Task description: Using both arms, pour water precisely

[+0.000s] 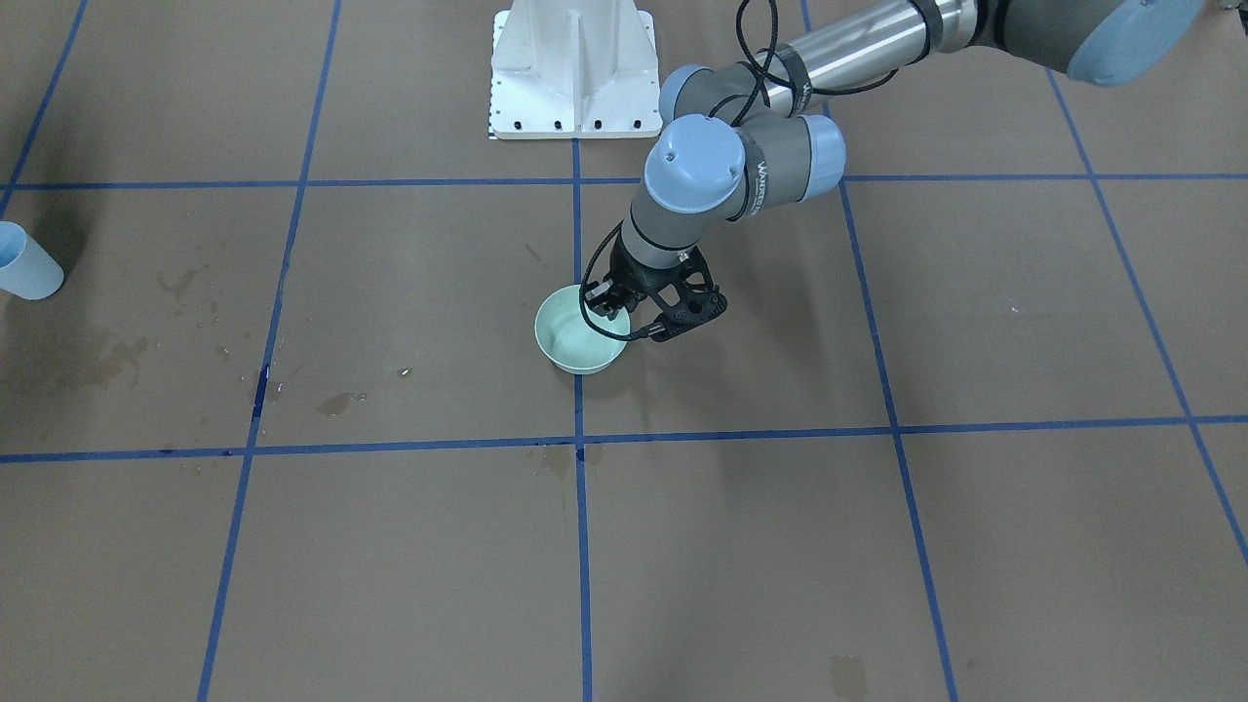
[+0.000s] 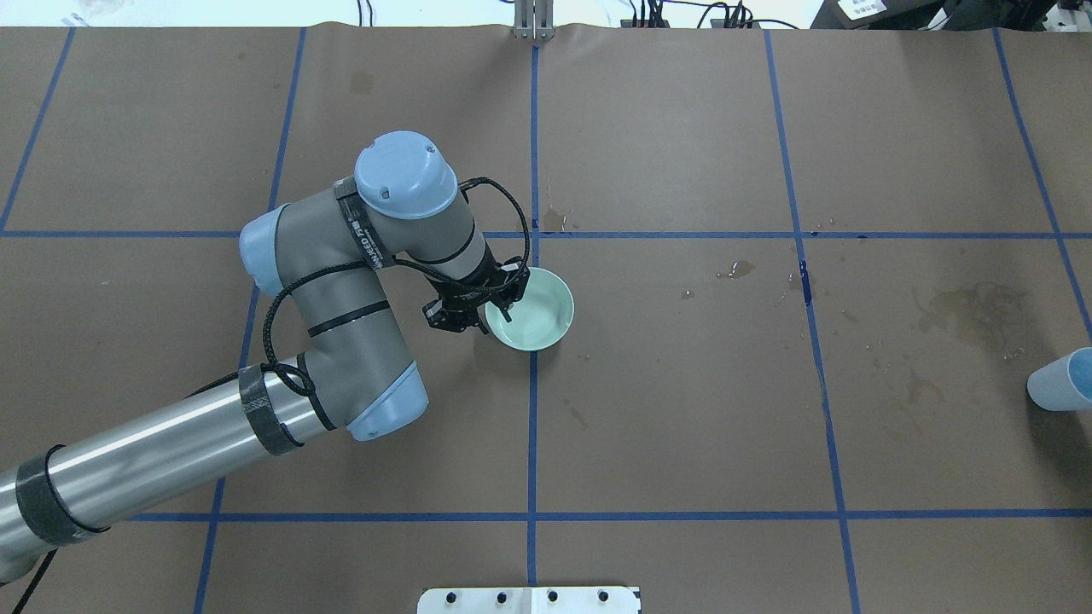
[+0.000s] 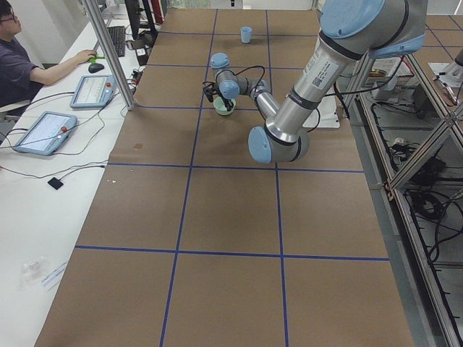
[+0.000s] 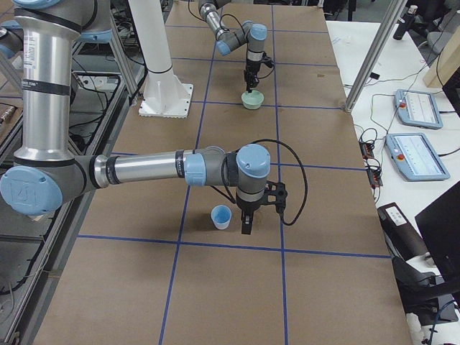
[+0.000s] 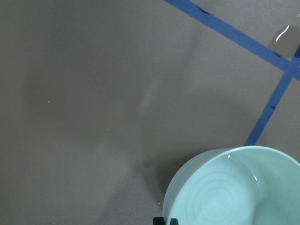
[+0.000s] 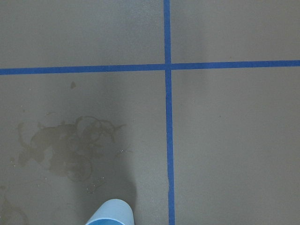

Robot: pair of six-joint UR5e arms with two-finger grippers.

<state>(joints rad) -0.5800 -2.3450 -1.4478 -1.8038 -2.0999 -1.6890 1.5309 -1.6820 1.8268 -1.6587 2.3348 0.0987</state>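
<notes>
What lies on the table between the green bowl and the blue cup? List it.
No objects. In the overhead view, between the green bowl and blue cup lies only brown paper crossed by blue tape, with small spots and dried stains.

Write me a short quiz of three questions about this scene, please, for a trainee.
1. True or false: the blue cup lies on its side.
2. The left gripper meets the pale green bowl at: A its rim; B its base; C nowhere.
3. What runs under the bowl?
Key: 1 false, the blue cup stands upright. 2 A. 3 A blue tape line.
</notes>
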